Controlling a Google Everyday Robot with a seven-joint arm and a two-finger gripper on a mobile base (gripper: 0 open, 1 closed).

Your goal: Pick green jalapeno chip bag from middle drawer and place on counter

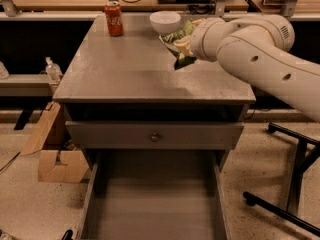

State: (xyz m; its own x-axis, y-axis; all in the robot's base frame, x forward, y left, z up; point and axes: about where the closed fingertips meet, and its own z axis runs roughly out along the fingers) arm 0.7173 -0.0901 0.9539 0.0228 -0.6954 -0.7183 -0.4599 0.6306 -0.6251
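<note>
Gripper [187, 46] releases the green jalapeno chip bag [176, 37] over the counter [125, 69], rear right. 1 white bowl [165, 21] just behind it; 1 red can [114, 18] well apart; middle drawer [155, 209] open below

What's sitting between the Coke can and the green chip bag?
A white bowl, in the camera view; the pincer is at the chip bag, over the counter.
</note>
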